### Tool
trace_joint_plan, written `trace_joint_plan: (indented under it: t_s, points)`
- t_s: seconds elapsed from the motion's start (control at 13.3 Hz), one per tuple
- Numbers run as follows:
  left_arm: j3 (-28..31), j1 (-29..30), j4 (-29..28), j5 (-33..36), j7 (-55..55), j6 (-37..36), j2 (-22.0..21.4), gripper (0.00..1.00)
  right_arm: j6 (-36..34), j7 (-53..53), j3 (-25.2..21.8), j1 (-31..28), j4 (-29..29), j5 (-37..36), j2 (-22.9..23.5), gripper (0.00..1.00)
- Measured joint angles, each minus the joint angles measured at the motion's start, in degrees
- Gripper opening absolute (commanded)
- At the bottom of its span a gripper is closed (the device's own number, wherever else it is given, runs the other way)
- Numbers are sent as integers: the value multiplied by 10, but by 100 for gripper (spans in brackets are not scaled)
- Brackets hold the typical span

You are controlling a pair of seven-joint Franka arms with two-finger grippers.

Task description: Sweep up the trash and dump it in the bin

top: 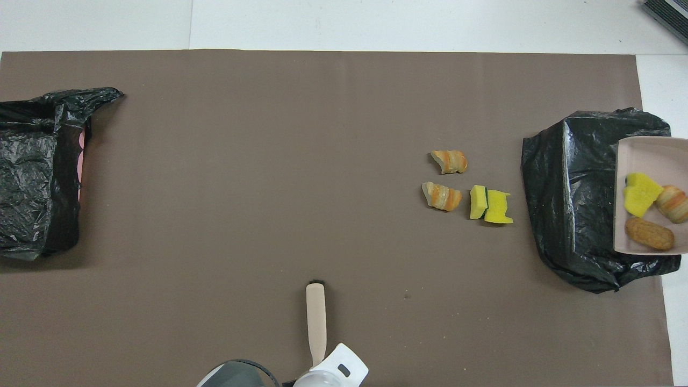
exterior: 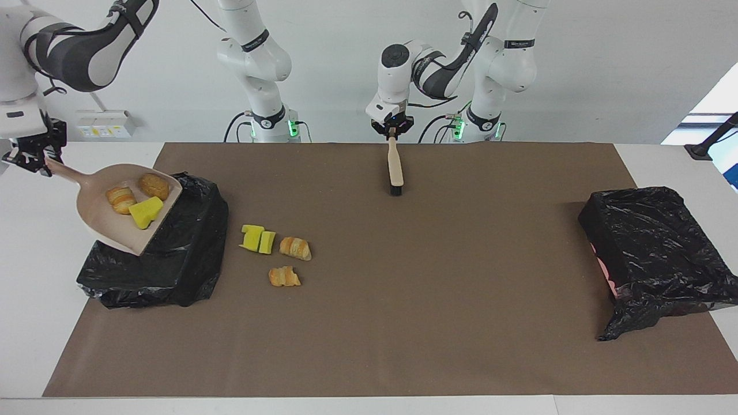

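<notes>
While the right hand (exterior: 36, 157) grips the handle of the beige dustpan (exterior: 124, 213) above the black-lined bin (exterior: 173, 253) at the right arm's end of the tabletop (exterior: 403, 288), three bits of trash (exterior: 138, 199) lie in the pan, just below that hand. Four more pieces (exterior: 277, 248) (two yellow, two striped) rest on the brown mat beside the bin. The left hand (exterior: 392, 131) is opening around the brush (exterior: 395, 167), whose bristles point down onto the mat, well apart from the trash.
</notes>
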Motion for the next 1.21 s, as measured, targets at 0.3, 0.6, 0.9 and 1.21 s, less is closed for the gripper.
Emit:
trace_joint_plan:
  t_s: [0.3, 0.6, 0.9, 1.21]
  points:
    - [5, 6, 3, -1, 5, 0, 2, 98, 67, -12, 10, 8, -32, -82, -4, 0]
    - [13, 61, 40, 8, 72, -25, 4, 100, 75, -12, 12, 38, -41, -155, -8, 0]
    - [17, 174, 119, 60, 172, -37, 16, 100, 75, -13, 14, 59, -41, -230, -15, 0]
    - [21, 312, 253, 78, 337, -129, 25, 100, 35, 2, 19, 81, -32, -235, -47, 0]
